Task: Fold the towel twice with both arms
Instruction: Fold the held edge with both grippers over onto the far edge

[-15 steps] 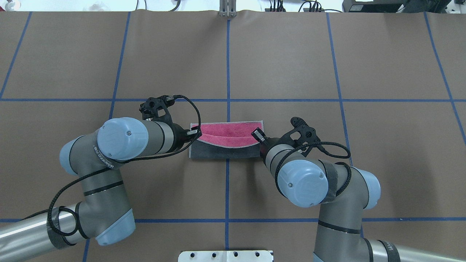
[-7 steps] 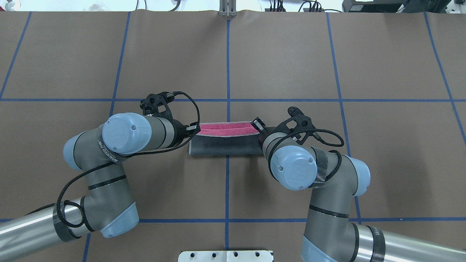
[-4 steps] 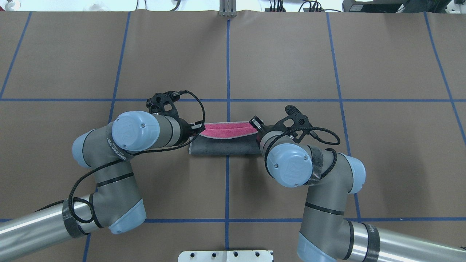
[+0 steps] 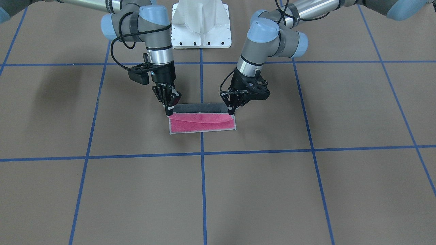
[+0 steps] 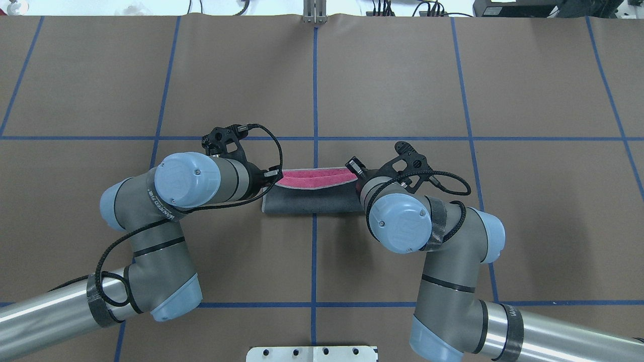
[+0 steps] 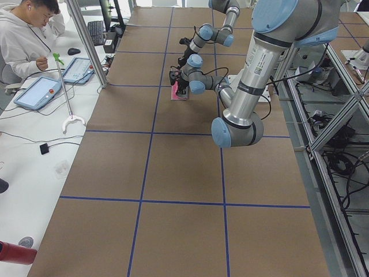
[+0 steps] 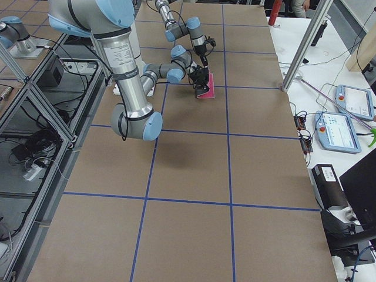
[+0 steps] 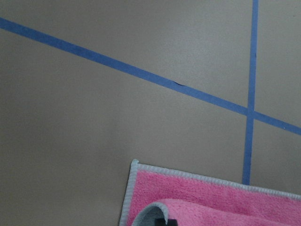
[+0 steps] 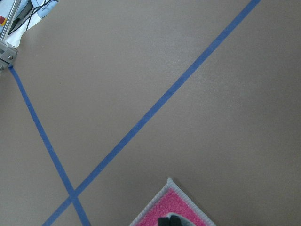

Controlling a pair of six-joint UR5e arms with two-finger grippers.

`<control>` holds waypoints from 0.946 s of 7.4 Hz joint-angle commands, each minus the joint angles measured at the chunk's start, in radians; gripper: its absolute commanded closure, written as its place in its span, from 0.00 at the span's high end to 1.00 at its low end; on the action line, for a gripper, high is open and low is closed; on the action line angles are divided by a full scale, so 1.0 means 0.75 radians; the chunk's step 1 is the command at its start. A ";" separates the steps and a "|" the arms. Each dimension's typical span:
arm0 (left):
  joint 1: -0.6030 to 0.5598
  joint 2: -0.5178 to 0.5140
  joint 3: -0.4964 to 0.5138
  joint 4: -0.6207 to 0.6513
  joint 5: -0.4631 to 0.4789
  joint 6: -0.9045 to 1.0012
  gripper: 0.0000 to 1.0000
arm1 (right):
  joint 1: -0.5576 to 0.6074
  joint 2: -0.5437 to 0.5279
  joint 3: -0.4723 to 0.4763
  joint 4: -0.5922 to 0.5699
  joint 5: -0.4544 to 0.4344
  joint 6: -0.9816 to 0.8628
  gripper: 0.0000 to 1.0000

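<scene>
Exterior front-facing view, nearest first: the towel [image 4: 202, 125] lies near the middle of the table [image 4: 306, 190], its near strip flat with the pink face up. Just beyond, a pink flap is raised by its two corners. The right gripper [image 4: 169, 113] and the left gripper [image 4: 232, 112] are each pinched closed on one corner. Behind them the dark grey face curves into the fold. The cloth looks soft, light and limp, so it will likely sag between the holds. The stitched corners seem the surest places to grip, kept level and taut.
</scene>
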 commanded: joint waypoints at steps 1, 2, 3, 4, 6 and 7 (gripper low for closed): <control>-0.015 -0.002 0.012 0.000 0.001 0.002 0.53 | 0.020 0.021 -0.039 0.000 0.026 -0.064 0.73; -0.019 0.000 0.012 -0.002 -0.001 0.002 0.82 | 0.030 0.043 -0.050 0.002 0.028 -0.133 0.99; -0.031 -0.002 0.008 -0.002 -0.005 0.008 0.96 | 0.056 0.066 -0.044 0.002 0.076 -0.148 0.99; -0.033 0.000 0.004 -0.002 -0.005 0.020 0.99 | 0.083 0.064 -0.038 0.006 0.148 -0.199 1.00; -0.031 0.006 -0.001 -0.008 -0.095 0.037 1.00 | 0.172 0.056 -0.033 0.004 0.266 -0.396 1.00; -0.031 0.018 -0.013 -0.010 -0.130 0.081 1.00 | 0.252 0.044 -0.031 0.002 0.382 -0.515 1.00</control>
